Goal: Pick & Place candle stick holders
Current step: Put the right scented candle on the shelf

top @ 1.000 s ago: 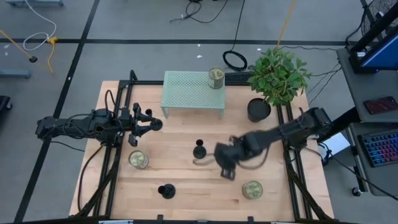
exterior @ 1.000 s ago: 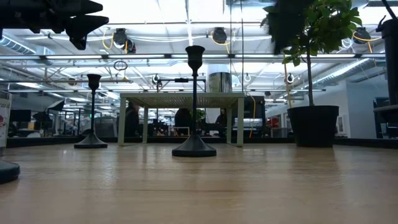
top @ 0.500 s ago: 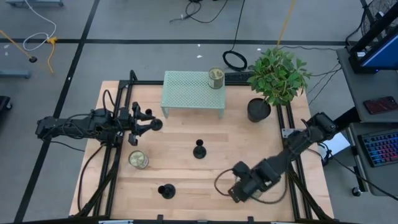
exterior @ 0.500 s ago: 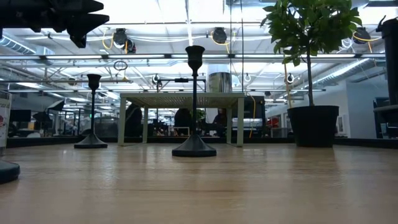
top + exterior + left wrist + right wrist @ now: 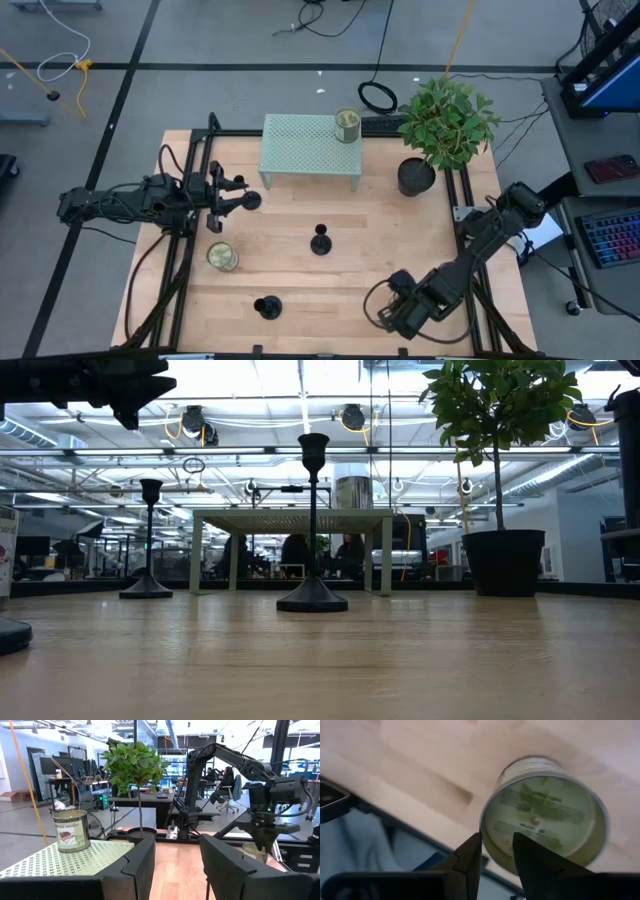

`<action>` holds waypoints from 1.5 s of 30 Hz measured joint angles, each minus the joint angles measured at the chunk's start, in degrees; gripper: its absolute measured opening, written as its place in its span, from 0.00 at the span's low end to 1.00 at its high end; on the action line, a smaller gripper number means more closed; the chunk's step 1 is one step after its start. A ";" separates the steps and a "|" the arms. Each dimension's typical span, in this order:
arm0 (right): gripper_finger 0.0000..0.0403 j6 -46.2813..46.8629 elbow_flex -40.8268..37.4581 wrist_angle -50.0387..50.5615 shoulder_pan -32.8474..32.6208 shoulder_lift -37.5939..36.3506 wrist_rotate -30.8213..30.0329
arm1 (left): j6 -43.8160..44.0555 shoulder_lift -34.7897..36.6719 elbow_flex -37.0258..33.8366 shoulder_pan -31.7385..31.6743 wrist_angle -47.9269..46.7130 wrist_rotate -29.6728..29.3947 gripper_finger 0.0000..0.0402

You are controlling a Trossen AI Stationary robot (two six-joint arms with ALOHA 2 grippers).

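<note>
While the left gripper [image 5: 243,199] hangs over the table's left side near the green mesh shelf [image 5: 310,147], its jaws parted and holding nothing, the right gripper [image 5: 392,318] sits low at the table's [image 5: 400,230] front right edge. Its fingers [image 5: 470,860] stand a little apart above a pale green can [image 5: 545,827], gripping nothing. One candle holder [image 5: 320,241] stands upright mid-table, another [image 5: 267,306] near the front edge to the left; a third stands by the left gripper. A second can [image 5: 222,256] sits left of the middle holder, a third [image 5: 347,125] on the shelf, beside a potted plant [image 5: 440,125]
</note>
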State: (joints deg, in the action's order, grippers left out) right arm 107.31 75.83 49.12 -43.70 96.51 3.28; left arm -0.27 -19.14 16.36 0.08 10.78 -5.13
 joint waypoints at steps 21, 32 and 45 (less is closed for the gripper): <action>0.25 -6.03 -0.46 3.86 1.34 -3.17 -0.51 | 0.81 0.02 0.00 0.00 -0.02 0.02 0.40; 0.25 -3.57 -1.40 -0.77 1.33 -3.16 -2.62 | 2.54 0.00 0.00 0.00 -0.78 0.07 0.40; 0.25 -3.14 -14.59 -23.29 2.07 -3.50 3.03 | 5.10 0.02 0.00 0.00 -0.35 0.09 0.40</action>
State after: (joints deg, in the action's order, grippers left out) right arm 104.17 61.24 25.83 -41.63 93.01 6.31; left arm 4.83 -19.11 16.36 0.08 10.43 -5.04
